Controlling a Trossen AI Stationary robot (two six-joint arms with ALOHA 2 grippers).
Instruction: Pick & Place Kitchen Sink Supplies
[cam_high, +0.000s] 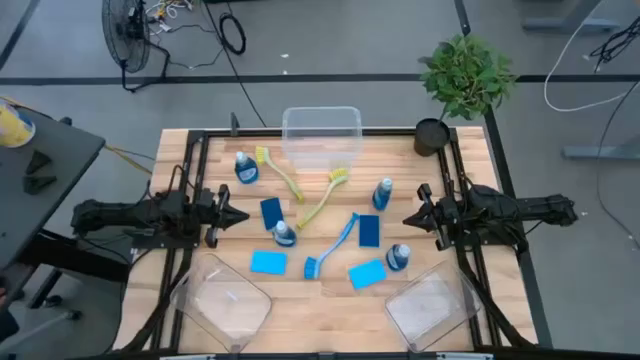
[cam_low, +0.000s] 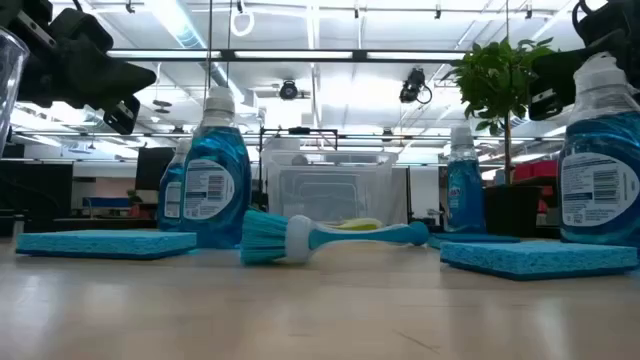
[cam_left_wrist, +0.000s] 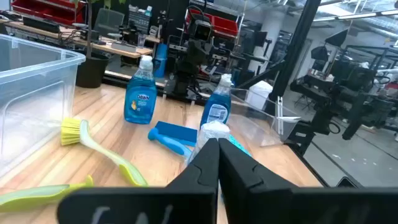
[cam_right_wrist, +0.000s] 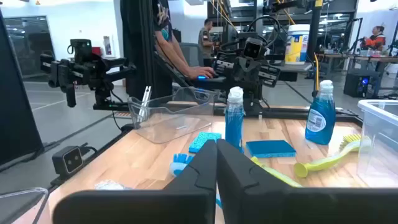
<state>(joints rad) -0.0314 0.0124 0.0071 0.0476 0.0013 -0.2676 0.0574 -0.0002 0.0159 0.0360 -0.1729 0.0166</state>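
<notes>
With both grippers parked at the wooden tabletop's (cam_high: 330, 300) side edges, I see the left gripper (cam_high: 243, 216) and right gripper (cam_high: 408, 217) with jaws pressed together, holding nothing. Between them lie the small blue soap bottles (cam_high: 246, 167), flat blue sponges (cam_high: 268, 262) and long-handled dish brushes (cam_high: 330, 245), all untouched.

Left gripper (cam_high: 243, 214) jaws closed, right gripper (cam_high: 408, 218) jaws closed, facing inward

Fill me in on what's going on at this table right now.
Nothing is being handled yet. The left gripper and right gripper hang shut and empty at opposite sides of the table. Between them lie four soap bottles, such as one near the back, four sponges, such as one toward the front, and three dish brushes, including the blue one. Three clear bins, like the back one, hold no supplies.
</notes>
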